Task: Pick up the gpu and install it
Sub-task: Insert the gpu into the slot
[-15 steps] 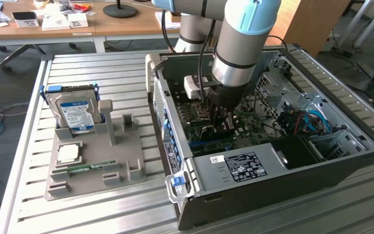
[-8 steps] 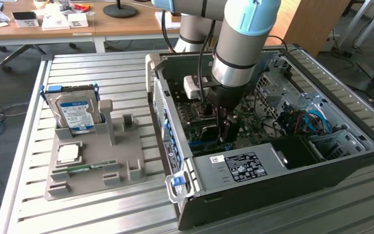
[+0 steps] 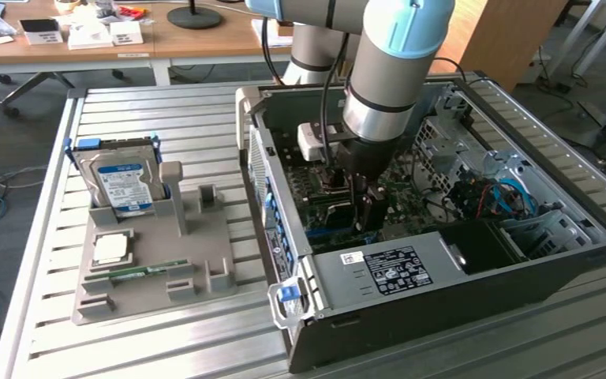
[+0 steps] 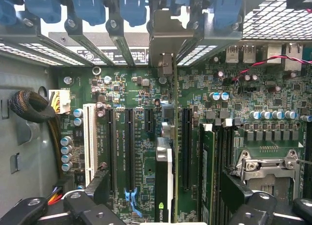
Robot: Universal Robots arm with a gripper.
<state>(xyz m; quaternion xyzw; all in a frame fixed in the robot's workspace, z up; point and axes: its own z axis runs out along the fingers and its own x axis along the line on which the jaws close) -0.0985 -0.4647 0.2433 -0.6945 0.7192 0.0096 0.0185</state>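
Note:
The gpu (image 4: 165,176) stands on edge in a motherboard slot inside the open computer case (image 3: 555,268). Its silvery end bracket (image 4: 165,42) lies against the rear slot openings. My gripper (image 4: 168,195) is open over the card. One dark finger (image 4: 100,186) is on one side of the card and the other finger (image 4: 239,188) is on the other side, each with a clear gap to it. In the exterior view the gripper (image 3: 364,215) reaches down into the case over the green motherboard (image 3: 409,197).
Beside the case, a grey holder (image 3: 155,268) carries a hard drive (image 3: 124,183), a processor chip (image 3: 110,249) and a memory stick (image 3: 135,274). Around the card are a power supply (image 3: 387,268), memory modules (image 4: 207,176), a processor socket (image 4: 265,166), a cable bundle (image 4: 31,108) and free slots (image 4: 129,142).

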